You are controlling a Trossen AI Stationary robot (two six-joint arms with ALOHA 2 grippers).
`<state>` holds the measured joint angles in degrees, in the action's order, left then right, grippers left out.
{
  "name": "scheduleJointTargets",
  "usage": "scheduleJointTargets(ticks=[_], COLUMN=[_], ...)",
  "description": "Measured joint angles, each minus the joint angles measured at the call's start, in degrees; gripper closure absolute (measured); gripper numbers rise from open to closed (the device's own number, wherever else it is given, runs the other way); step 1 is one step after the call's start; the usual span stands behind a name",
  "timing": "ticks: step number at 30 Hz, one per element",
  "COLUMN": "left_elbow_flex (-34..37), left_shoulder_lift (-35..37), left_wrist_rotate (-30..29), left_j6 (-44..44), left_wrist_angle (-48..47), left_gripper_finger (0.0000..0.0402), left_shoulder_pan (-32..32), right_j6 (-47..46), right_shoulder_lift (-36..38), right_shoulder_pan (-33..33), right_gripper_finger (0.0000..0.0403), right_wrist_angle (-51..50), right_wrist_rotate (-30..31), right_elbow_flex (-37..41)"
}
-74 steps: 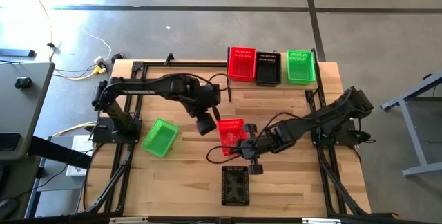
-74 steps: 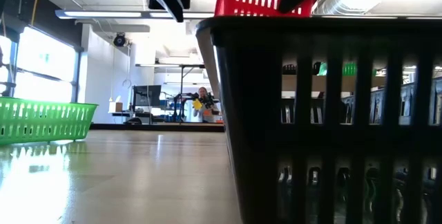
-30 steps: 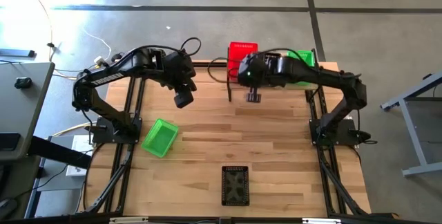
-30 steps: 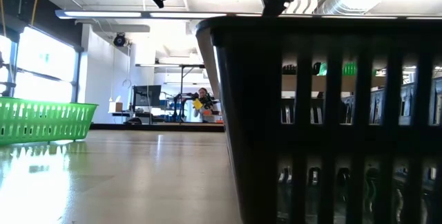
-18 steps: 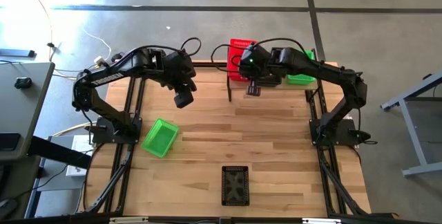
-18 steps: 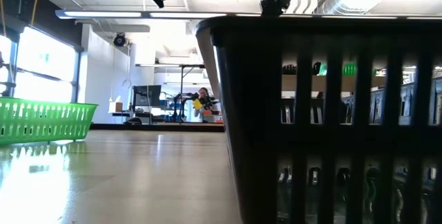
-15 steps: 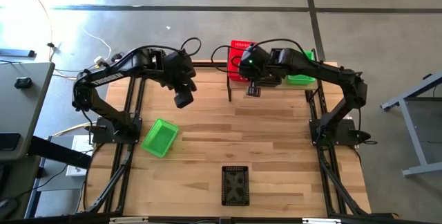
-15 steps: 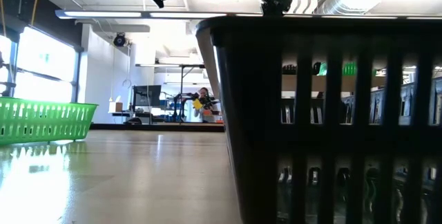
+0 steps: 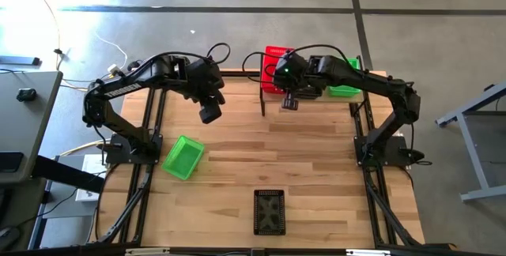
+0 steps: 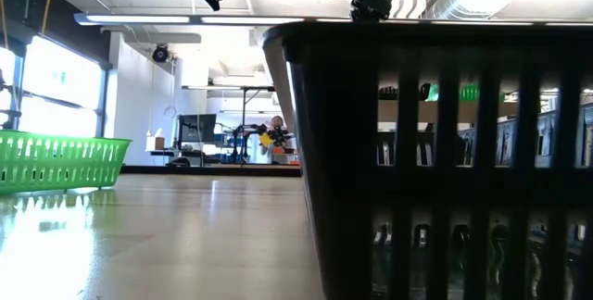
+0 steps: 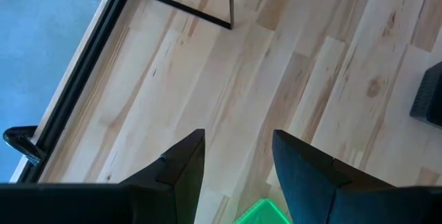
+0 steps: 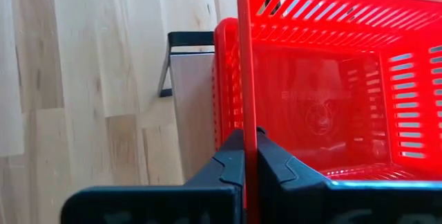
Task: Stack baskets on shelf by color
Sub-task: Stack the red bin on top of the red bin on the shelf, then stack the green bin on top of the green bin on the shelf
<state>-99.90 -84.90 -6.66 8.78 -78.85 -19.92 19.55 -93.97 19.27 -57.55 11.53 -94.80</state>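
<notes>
My right gripper [image 12: 250, 137] is at the shelf's left end [image 12: 193, 106], shut on a red basket [image 12: 324, 79]. That basket hangs over a second red basket [image 12: 226, 79], which stands on the shelf. My right arm hides most of both in the high view, where a strip of red [image 9: 277, 57] shows. A green basket [image 9: 345, 90] stands at the shelf's right end. Another green basket [image 9: 183, 157] lies at the table's left, and a black basket [image 9: 269, 211] lies near the front edge. My left gripper [image 9: 209, 114] hovers open above the table's far left, with nothing between its fingers. My right gripper pinches the red basket's near wall at its rim [image 12: 248, 117], one finger inside the basket and one outside. The fingers come slanting down from the table's right side. The basket is over the lower red basket; whether the two touch I cannot tell.
A black upright post [image 9: 262, 102] stands at the shelf's left end, close to my right gripper. In the low view the black basket [image 10: 445, 152] fills the right half. Bare planks [image 9: 261, 153] lie between the shelf and the front basket.
My right gripper has brought the red basket from the table's middle up to the shelf's left end. In the last second it has edged toward the far edge and slightly down. My left gripper withdrew toward the far left earlier and has since kept still.
</notes>
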Motion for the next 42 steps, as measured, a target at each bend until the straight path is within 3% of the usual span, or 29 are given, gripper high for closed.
scheduleJointTargets(ticks=[4,13,21,28,42], left_elbow_flex=[0.0,0.0,2.4,10.1,29.3], left_shoulder_lift=[0.0,0.0,3.6,10.0,16.8], left_wrist_rotate=[0.0,0.0,-0.5,-0.4,0.3], left_j6=[0.1,0.1,3.0,8.2,23.0], left_wrist_angle=[-1.2,-4.5,-5.9,-4.9,-3.7], left_gripper_finger=[0.0243,0.0243,0.0243,0.0243,0.0243], left_shoulder_pan=[0.0,0.0,-0.1,-0.2,0.0], right_j6=[-0.3,-1.6,-3.0,-9.8,-17.1], right_shoulder_lift=[0.0,0.0,0.0,0.0,0.0], right_shoulder_pan=[0.0,0.0,-0.3,-0.3,-7.6], right_gripper_finger=[0.0384,0.0299,0.0284,0.0284,0.0284], right_wrist_angle=[0.0,-0.4,-3.6,-11.1,-11.4], right_wrist_rotate=[0.1,3.0,4.0,4.4,4.6], right_elbow_flex=[0.0,-0.5,-4.7,-9.3,-15.5])
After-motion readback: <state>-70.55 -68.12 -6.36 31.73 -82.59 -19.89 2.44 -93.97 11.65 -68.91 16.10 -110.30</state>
